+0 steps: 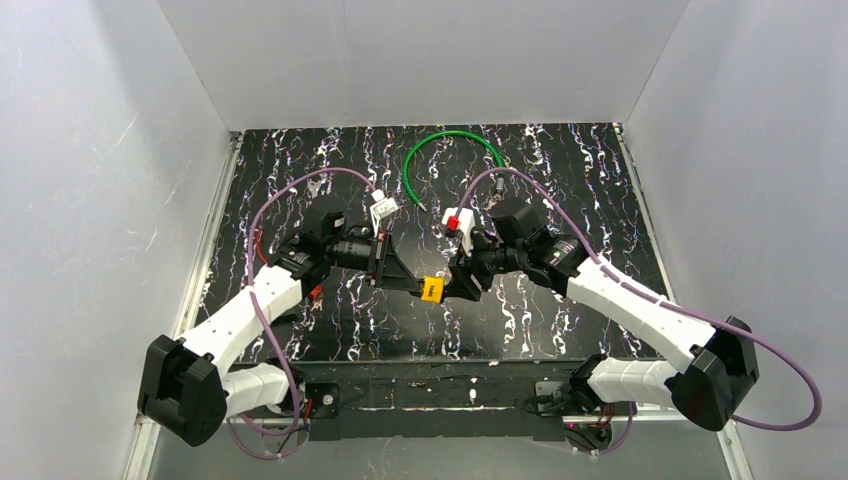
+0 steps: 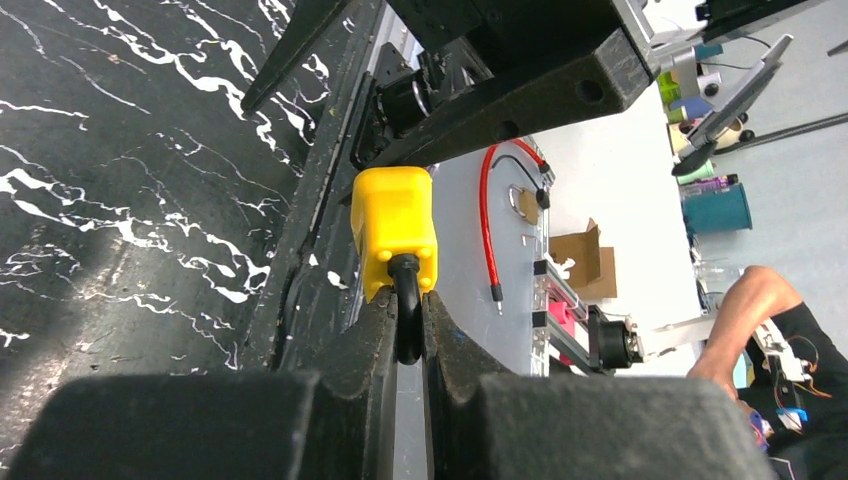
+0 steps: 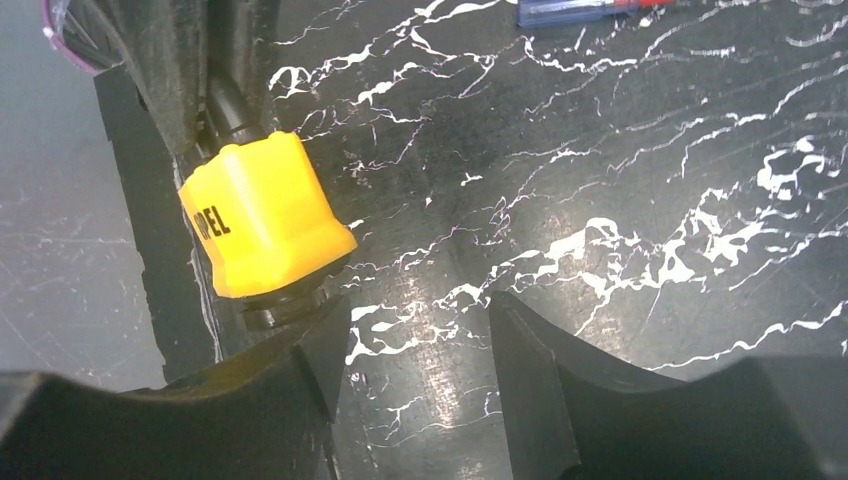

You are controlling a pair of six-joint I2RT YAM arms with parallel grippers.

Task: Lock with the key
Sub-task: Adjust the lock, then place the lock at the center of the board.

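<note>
Inside left gripper (image 2: pixel 408 310), lock (image 2: pixel 393 225) by shackle

The lock (image 1: pixel 432 288), a small padlock with a yellow block body, black lettering on its face and a dark shackle (image 2: pixel 408 340), lies sideways above the near middle of the counter (image 1: pixel 300 180), its shackle end pointing left and clamped in the left tool (image 2: pixel 409 308).

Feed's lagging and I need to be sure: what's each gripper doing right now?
Left gripper: closed, holding the lock by its shackle.
Right gripper: open, empty, one finger beside the lock.
</note>
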